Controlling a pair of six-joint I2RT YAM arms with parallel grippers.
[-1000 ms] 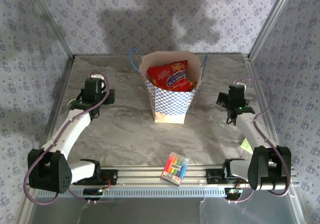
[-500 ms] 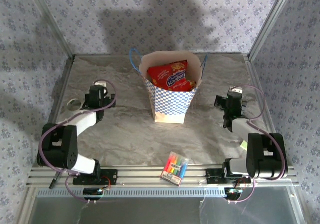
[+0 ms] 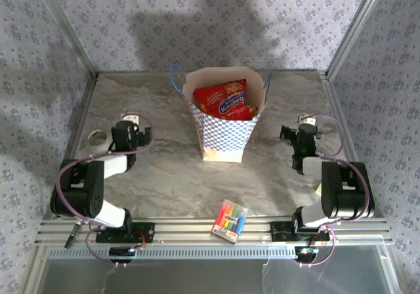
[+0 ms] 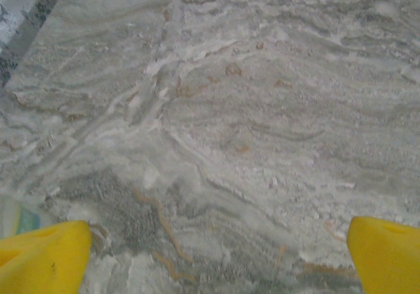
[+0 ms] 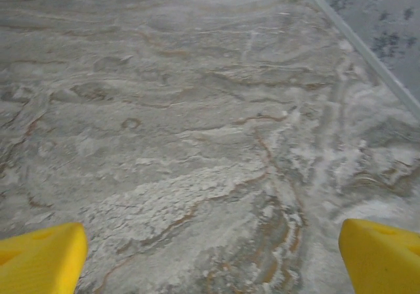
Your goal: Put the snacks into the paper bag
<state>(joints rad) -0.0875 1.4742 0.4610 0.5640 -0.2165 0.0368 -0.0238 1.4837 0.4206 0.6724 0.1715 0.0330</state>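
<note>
tabletop (image 3: 164, 176) in grey marble-look sheet, pale veins with rusty streaks; matte finish, light soft and even. three walls (image 3: 216, 5), back and both sides, papered lilac-grey with small floral sprigs. slim aluminium posts (image 3: 67, 31) slant up from the rear corners. broad soft shadows (image 3: 164, 25) lie across the back wall. ribbed aluminium rail (image 3: 190, 231) runs along the near edge, glossy grey panel (image 3: 197, 274) just below it.
</note>
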